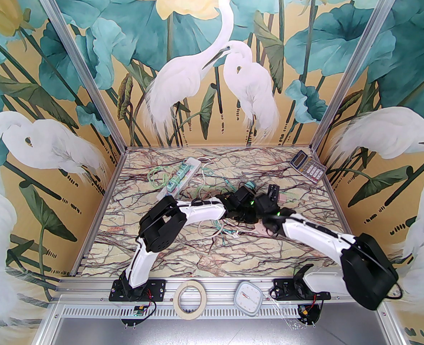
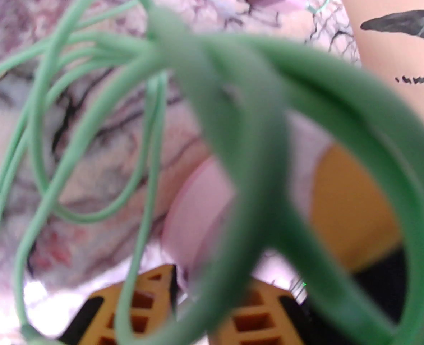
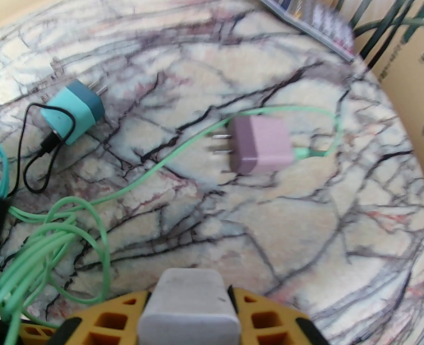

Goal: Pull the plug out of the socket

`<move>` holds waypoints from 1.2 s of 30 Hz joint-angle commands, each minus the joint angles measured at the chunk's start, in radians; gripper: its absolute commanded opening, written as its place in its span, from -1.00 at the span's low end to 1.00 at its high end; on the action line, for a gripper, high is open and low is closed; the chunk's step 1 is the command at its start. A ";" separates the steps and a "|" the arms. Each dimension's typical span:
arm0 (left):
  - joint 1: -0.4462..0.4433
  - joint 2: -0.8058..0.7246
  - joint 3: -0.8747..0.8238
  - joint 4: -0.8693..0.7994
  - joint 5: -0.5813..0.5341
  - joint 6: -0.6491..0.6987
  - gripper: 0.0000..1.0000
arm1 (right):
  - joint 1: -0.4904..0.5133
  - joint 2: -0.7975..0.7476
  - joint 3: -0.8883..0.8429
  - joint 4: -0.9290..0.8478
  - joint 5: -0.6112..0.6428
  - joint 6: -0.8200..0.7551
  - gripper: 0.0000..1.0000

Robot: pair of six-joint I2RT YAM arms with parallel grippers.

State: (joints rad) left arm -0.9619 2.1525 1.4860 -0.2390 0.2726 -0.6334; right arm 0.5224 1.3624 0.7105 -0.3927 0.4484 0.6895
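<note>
Plugs (image 1: 179, 176) left to pull sit in the upper-left strip (image 1: 194, 164); right hand (image 3: 190, 302) grasps a grey plug (image 3: 188, 289), left hand (image 2: 197, 300) clenched.

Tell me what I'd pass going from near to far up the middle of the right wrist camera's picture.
Grey block at the bottom edge → purple plug lying on its side → calculator at the far edge.

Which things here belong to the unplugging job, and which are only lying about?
Job: power strip with teal plugs; grey plug in right claw; green cable; loose purple plug.
Lying about: calculator; tape roll; white dial device.
</note>
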 commanded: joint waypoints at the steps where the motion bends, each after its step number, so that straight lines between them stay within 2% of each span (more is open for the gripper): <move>1: -0.037 0.101 -0.037 -0.055 -0.143 0.021 -0.58 | -0.041 0.073 0.128 0.085 -0.255 -0.099 -0.57; 4: -0.037 0.095 -0.040 -0.055 -0.147 0.023 -0.58 | -0.065 0.119 0.180 0.048 -0.248 -0.114 -0.64; 8: -0.036 0.096 -0.040 -0.053 -0.149 0.023 -0.58 | -0.042 0.034 0.123 0.090 -0.301 -0.072 -0.64; 17: -0.037 0.112 -0.013 -0.062 -0.145 0.023 -0.58 | 0.186 -0.186 0.007 0.029 -0.168 0.035 -0.59; 23: -0.037 0.112 -0.015 -0.063 -0.148 0.024 -0.58 | 0.222 -0.254 -0.062 0.034 -0.138 0.070 -0.56; 28: -0.037 0.108 -0.009 -0.068 -0.147 0.028 -0.58 | 0.181 -0.185 -0.012 0.030 -0.093 0.007 -0.56; 36: -0.037 0.088 -0.020 -0.077 -0.154 0.033 -0.58 | -0.052 -0.021 0.053 0.119 -0.313 -0.052 -0.57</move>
State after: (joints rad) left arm -0.9939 2.1490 1.4971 -0.2565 0.2222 -0.6281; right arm 0.4969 1.3056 0.6930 -0.4297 0.3866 0.6662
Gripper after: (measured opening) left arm 0.209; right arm 0.348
